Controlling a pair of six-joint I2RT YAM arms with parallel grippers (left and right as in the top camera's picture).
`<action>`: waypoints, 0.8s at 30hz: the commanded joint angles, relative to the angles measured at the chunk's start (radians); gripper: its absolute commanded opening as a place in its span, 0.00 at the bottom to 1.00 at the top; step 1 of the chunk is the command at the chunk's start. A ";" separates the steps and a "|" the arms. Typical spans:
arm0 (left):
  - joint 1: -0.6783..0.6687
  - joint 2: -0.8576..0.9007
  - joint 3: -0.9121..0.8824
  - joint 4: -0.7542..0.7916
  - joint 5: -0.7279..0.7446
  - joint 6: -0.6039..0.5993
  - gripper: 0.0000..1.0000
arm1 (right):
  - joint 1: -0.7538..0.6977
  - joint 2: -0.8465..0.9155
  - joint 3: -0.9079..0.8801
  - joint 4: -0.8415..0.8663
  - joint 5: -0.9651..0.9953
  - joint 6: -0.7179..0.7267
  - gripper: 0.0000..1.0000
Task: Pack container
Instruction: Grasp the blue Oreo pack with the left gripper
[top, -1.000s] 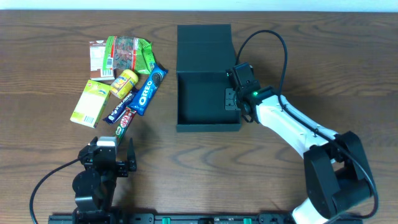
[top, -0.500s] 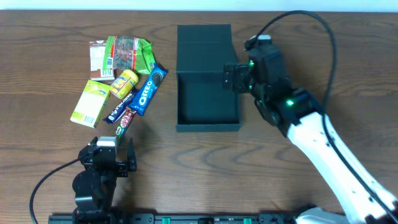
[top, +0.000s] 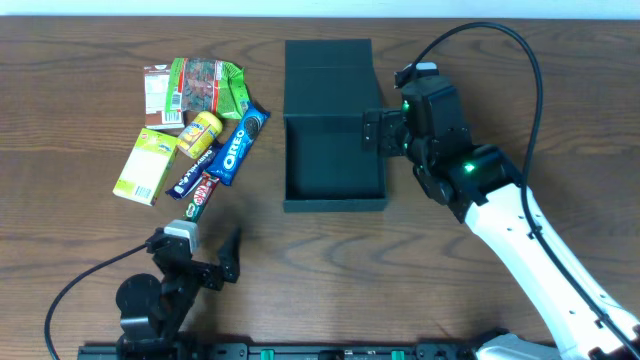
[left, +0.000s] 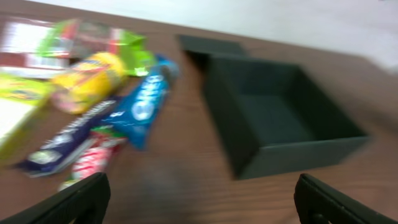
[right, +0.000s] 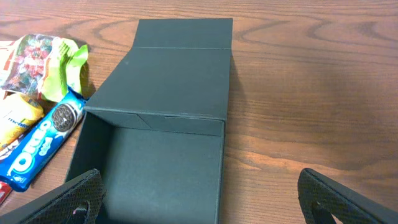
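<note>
1. Since the table (top: 480, 60) carries two groups, layout comes first. The container (top: 335, 165) sits mid-table with its lid (top: 328, 62) folded flat behind and its interior bare. The snack pile (top: 200, 130) lies close by to its left.
2. My right gripper (top: 372, 131) has its fingers spread fully and holds nothing, poised by the container's right wall. Judgement: keep it off the mouth.
3. My left gripper (top: 198, 258) has its fingers wide apart and empty, near the front edge, facing the pile.
4. The Oreo pack (top: 238, 145) lies against its neighbours. A careless nudge would likely scatter them.
5. The red bar (top: 203, 193) lies nearest my left. Judged step: fetch it first, descending straight with fingers across its narrow width.
</note>
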 joint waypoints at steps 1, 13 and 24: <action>0.003 -0.006 -0.012 0.064 0.155 -0.185 0.96 | -0.003 0.005 0.001 -0.005 0.003 -0.016 0.99; 0.003 0.309 0.116 0.289 0.155 -0.119 0.95 | -0.003 0.005 0.001 0.002 0.003 -0.016 0.99; -0.034 1.208 0.820 -0.163 -0.053 0.408 0.95 | -0.003 0.005 0.001 0.004 0.012 -0.072 0.99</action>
